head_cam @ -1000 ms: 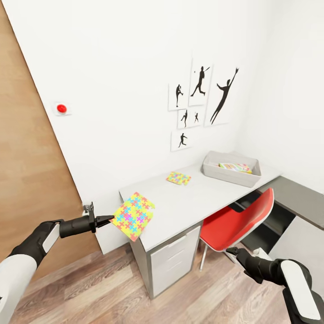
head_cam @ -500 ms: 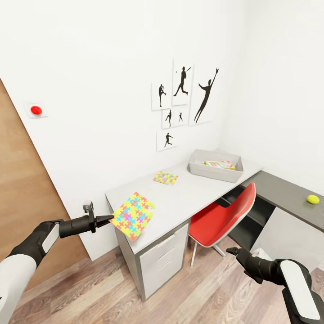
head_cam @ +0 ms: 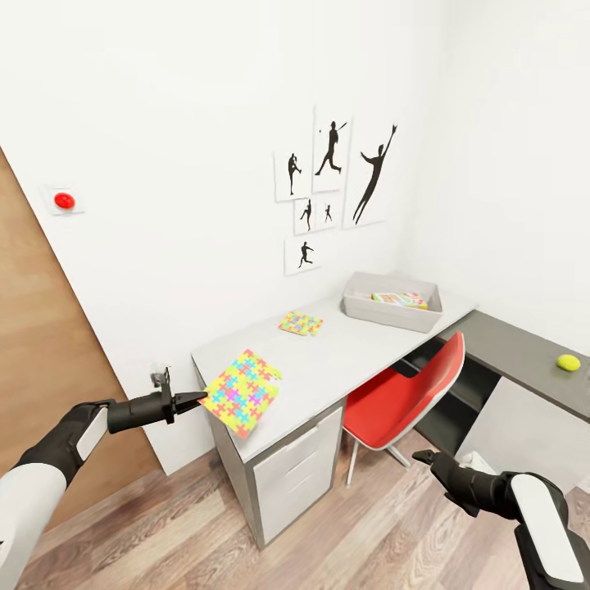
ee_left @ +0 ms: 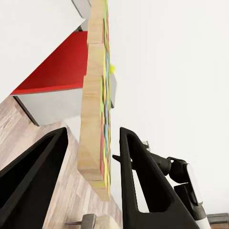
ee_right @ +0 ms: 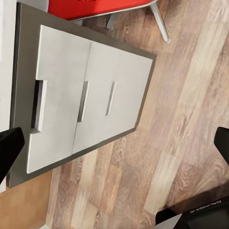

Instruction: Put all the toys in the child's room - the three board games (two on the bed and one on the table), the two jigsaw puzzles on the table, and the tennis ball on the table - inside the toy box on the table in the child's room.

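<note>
At the desk's near corner, left gripper (head_cam: 199, 400) pinches one jigsaw puzzle (head_cam: 242, 391) by its edge | second puzzle (head_cam: 301, 323) lies mid-table | toy box (head_cam: 392, 301) at the far end holds one colourful item | tennis ball (head_cam: 568, 362) waits on the side counter | right gripper (head_cam: 424, 457) hangs wide open, empty | most toys apparently unpacked.

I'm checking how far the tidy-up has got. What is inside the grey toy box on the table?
The toy box holds one colourful flat box, apparently a board game, lying near its far wall. The near wall hides the rest of the floor, so anything lower cannot be seen.
</note>
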`<state>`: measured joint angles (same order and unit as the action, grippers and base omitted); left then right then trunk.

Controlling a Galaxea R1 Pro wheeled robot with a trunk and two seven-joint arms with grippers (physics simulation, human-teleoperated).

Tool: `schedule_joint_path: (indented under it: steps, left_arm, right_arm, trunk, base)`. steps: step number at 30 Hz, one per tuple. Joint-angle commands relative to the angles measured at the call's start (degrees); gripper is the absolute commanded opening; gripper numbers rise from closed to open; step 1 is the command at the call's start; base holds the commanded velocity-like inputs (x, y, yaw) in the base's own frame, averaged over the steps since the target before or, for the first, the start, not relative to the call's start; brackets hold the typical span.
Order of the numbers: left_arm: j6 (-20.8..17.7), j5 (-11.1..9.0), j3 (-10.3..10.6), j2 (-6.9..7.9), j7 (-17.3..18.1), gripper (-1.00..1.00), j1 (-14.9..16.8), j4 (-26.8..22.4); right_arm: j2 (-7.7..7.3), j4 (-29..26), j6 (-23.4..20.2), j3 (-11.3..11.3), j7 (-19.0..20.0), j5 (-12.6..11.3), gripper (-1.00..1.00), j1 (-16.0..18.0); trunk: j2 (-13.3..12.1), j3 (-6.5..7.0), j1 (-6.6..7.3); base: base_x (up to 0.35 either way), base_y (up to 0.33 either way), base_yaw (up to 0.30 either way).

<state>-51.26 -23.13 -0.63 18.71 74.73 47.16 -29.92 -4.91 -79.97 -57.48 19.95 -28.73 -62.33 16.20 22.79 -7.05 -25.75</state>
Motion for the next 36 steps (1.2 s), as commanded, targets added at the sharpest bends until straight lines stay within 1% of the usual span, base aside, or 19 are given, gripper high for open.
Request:
schedule_joint_path:
  steps: [1,18,25,36]
  left_arm:
    - [-0.5,-0.1,0.0,0.01,0.1,-1.0,0.0,0.0]
    - [-0.3,-0.1,0.0,0.05,0.1,-1.0,0.0,-0.1]
    - [-0.2,-0.1,0.0,0.01,0.0,-1.0,0.0,-0.1]
    - [-0.1,-0.1,0.0,0.02,0.0,-1.0,0.0,-0.1]
  right_arm:
    - [0.01,-0.1,-0.2,0.1,-0.6,-0.6,1.0,0.1]
    - [-0.1,0.0,-0.6,0.2,-0.5,-0.9,1.0,0.1]
    - [-0.1,0.0,-0.5,0.2,-0.5,-0.9,1.0,0.1]
    - [-0.08,0.0,-0.3,0.1,-0.4,-0.8,1.0,0.1]
  trunk:
    - [0.1,-0.13,-0.04]
    - [0.1,-0.13,-0.04]
    - [0.1,-0.13,-0.04]
    - [0.1,-0.12,-0.04]
  base:
    - [0.0,0.0,-0.16]
    - [0.007,-0.001,-0.266]
    - [0.089,-0.11,-0.268]
    - [0.022,-0.075,-0.041]
